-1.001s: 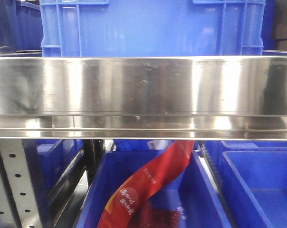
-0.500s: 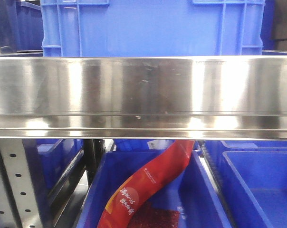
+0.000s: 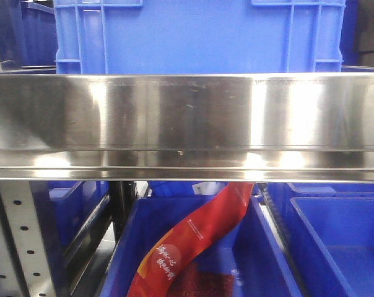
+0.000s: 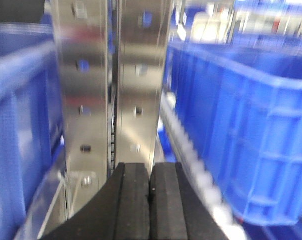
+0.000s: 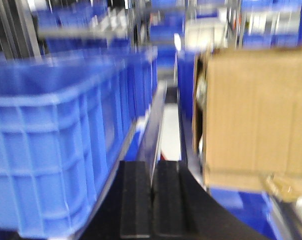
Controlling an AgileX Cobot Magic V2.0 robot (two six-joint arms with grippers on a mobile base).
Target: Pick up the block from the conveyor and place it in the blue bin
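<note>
Block, the object to be grabbed, appears in none of the three current views, so we cannot state its position, its heading or its long axis. We also find no conveyor belt or red frame in these views.

Blue bins are present. In the front view one blue crate [image 3: 196, 37] stands above a polished steel rail [image 3: 187, 127], and an open bin [image 3: 128, 247] below the rail holds a red printed packet [image 3: 196, 238] lying diagonally, its upper end going out of sight behind the rail. Compared with the two earlier front pictures, we see only shifting reflections on the rail; the crate, bin and packet have not moved. We judge from this that no pick has started and that the task is at its beginning.

The left gripper [image 4: 150, 200] has its two black pads pressed together with nothing between them. It faces perforated steel uprights [image 4: 113, 85], with a blue bin wall [image 4: 241, 135] to its right.

The right gripper [image 5: 152, 200] is likewise clenched and empty. It points along a gap between a blue bin [image 5: 56, 135] and a cardboard box [image 5: 256, 115]. Both wrist views are blurred, so finer detail is unreadable.
</note>
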